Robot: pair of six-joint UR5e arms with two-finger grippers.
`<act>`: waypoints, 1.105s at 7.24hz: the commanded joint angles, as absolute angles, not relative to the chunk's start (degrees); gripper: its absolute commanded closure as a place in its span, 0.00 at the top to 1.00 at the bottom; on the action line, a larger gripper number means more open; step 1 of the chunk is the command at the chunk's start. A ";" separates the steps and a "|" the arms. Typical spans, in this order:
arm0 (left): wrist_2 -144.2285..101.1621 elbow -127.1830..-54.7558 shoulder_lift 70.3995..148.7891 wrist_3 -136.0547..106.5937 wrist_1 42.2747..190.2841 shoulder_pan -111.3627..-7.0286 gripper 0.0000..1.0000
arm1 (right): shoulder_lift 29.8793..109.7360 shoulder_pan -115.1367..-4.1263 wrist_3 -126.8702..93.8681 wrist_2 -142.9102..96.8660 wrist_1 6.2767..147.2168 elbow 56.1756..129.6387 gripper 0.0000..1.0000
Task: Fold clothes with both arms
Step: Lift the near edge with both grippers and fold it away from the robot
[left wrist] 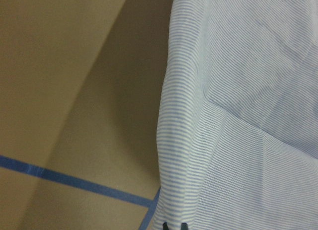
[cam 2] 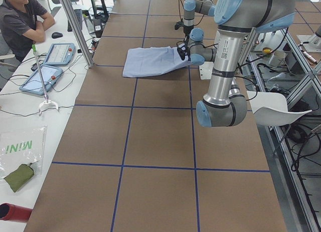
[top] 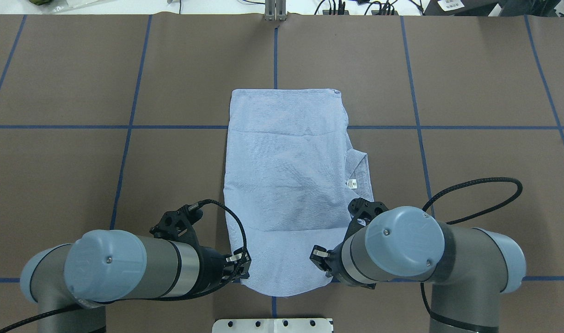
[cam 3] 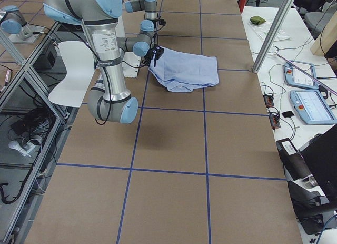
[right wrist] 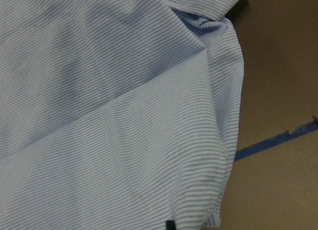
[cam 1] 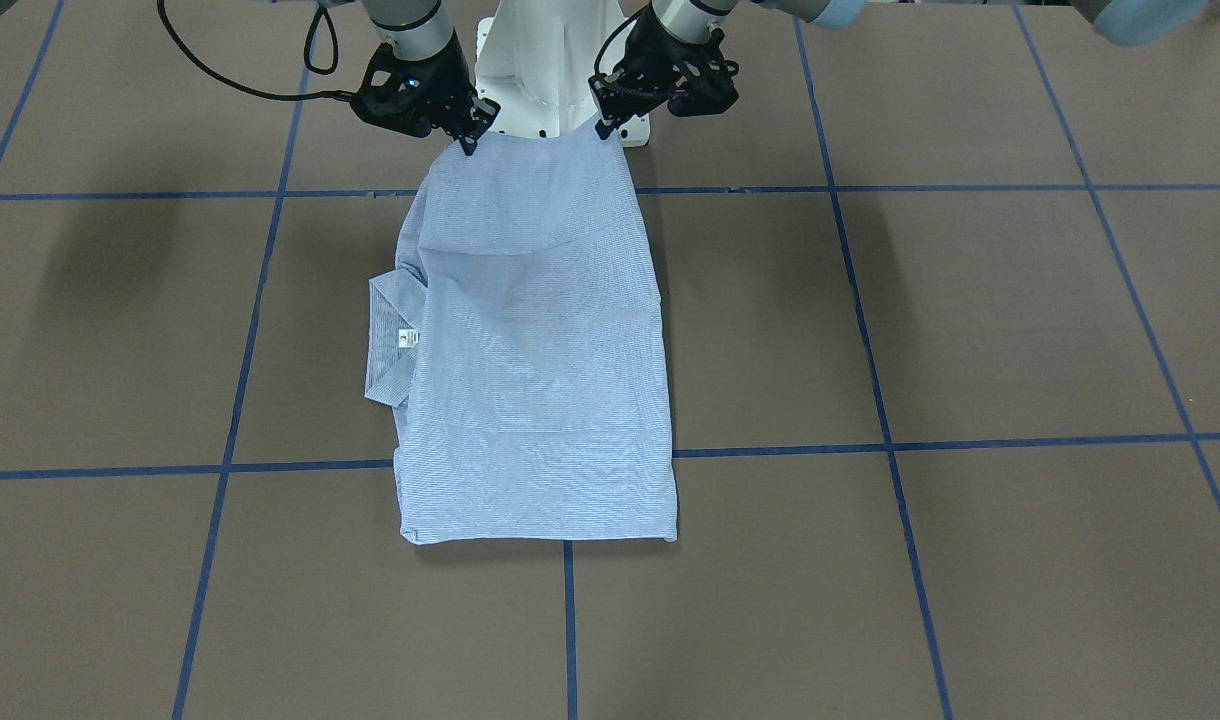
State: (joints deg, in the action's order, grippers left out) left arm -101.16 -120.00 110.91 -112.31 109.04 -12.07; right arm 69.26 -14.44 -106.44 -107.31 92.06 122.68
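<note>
the brown table (cam 1: 970,320), gridded with blue tape lines (cam 1: 970,187), is seen with the striped button-up shirt (cam 1: 540,340) spread across its middle, just in front of the white pedestal base (cam 1: 540,60). the shirt is already reduced to a long rectangle. no sleeves are seen sticking out, so they are judged to be folded in, and the far edge lies flat on the table. the near edge is held up off the surface, close to the base, raised at its two corners.

the left arm (top: 125,268) and the right arm (top: 425,249) are both set low over that edge. the left gripper (cam 1: 607,128) is closed on one near corner of the shirt, and the right gripper (cam 1: 467,140) is clamped on the other. both wrist views are filled with striped cloth.

the collar (cam 1: 390,345) is seen poking out on the robot's right side, with its small white label (cam 1: 407,338) showing.

so the narrowing folds are judged done. the lengthwise fold, with the near edge carried over towards the far edge, is judged to be the step in hand, and it is not yet completed. the collar may need tidying after that.
</note>
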 commanded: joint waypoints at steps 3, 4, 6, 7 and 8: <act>-107.05 -124.62 111.01 -112.24 99.23 -11.42 0.00 | 71.19 -14.76 -106.44 -113.91 92.11 125.95 0.00; -107.05 -124.02 111.18 -112.15 99.23 -11.34 0.00 | 70.93 -15.72 -106.44 -113.73 92.11 124.64 0.00; -106.44 -120.95 111.62 -107.79 99.49 -12.99 0.00 | 69.96 -20.01 -103.04 -113.81 92.02 122.17 0.00; -107.04 -121.11 111.97 -104.97 99.58 -16.66 0.00 | 69.70 -22.48 -102.31 -113.82 91.93 122.17 0.00; -107.40 -121.03 113.02 -102.51 99.49 -20.01 0.00 | 68.74 -24.59 -101.35 -113.73 92.02 121.82 0.00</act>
